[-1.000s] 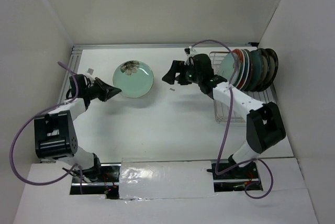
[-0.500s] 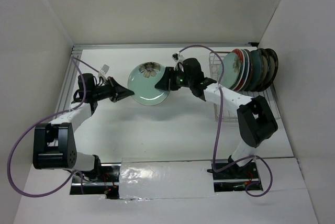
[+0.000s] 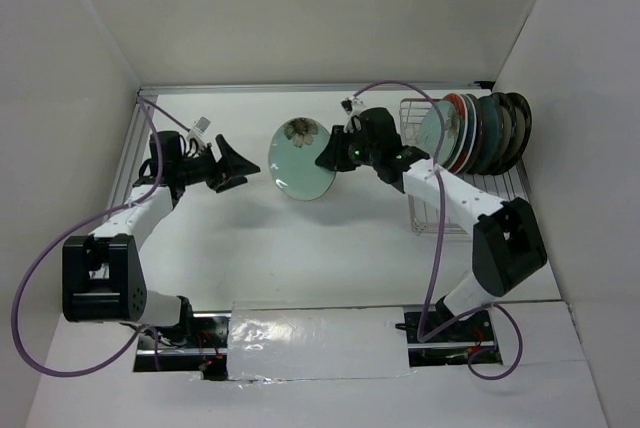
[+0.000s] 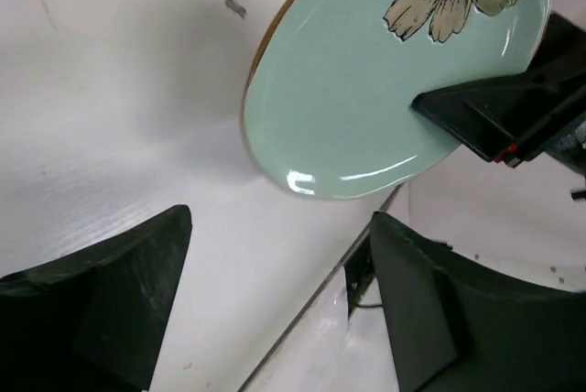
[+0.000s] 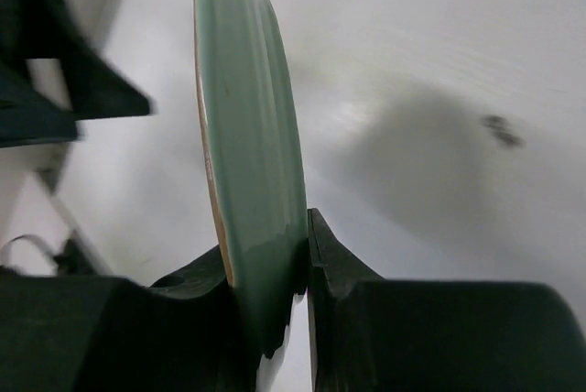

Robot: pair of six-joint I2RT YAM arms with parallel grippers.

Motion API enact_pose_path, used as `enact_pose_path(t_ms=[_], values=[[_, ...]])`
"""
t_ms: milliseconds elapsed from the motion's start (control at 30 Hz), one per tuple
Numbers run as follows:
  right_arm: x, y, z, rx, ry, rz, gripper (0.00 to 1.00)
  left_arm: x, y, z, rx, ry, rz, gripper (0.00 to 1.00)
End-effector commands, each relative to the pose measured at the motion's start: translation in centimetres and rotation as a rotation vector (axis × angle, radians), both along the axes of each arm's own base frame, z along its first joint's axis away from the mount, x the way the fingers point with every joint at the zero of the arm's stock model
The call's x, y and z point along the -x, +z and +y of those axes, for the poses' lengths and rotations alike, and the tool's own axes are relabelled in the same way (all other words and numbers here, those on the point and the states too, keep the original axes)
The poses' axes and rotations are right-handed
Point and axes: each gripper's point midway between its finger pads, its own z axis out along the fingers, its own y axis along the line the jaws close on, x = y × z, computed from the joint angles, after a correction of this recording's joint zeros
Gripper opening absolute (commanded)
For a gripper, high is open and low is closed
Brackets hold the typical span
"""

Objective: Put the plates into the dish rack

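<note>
Right gripper (image 5: 270, 259): jaws narrow, clamped on the rim of the mint plate (image 3: 303, 156). The plate stands on edge at mid-table, apparently lifted off the table (image 3: 300, 248).

Left gripper (image 4: 275, 291): jaws wide, holding nothing. It sits just left of the mint plate, not touching it.

Rack (image 3: 430, 216): far right. A row of plates (image 3: 485, 133) stands upright at its far end; its near end is bare wire.

Progress: you look nearly done, since the mint plate is the only one you can see outside the rack. Left to do: carry it right and slot it in upright.
</note>
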Motion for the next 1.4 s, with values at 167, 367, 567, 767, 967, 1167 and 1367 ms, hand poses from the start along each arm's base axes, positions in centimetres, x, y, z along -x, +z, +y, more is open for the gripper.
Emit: enact_pose_path(t_ms=[167,367,567,767,967,1167,1367], values=[[-5.5,12.5,-15.4,0.391,-0.647,-0.417,0.0,-0.5,-1.8,4.1,-0.378,0.19,0.089,1.0],[-4.8,15.5,-23.8,0.633,-1.01,-0.519,0.0,0.5,-3.7,4.9,-0.621,0.223,0.143,1.0],[-6.0,15.6,-27.5,0.714,-1.064,-0.569,0.0,0.7,-4.5,4.2,-0.667,0.185,0.136,1.0],[-7.0,14.7,-30.4,0.706,-1.045,-0.601,0.0,0.3,-4.5,3.9,-0.658,0.178,0.11,1.0],[-8.6,12.9,-31.4,0.675,-0.969,-0.58,0.0,0.2,-4.6,3.6,-0.645,0.165,0.109,1.0],[-9.6,10.3,-31.9,0.631,-0.931,-0.532,0.0,0.3,-4.8,3.5,-0.64,0.156,0.117,1.0],[-10.2,8.3,-31.4,0.64,-0.894,-0.505,0.0,0.1,-4.7,3.4,-0.638,0.159,0.109,1.0]])
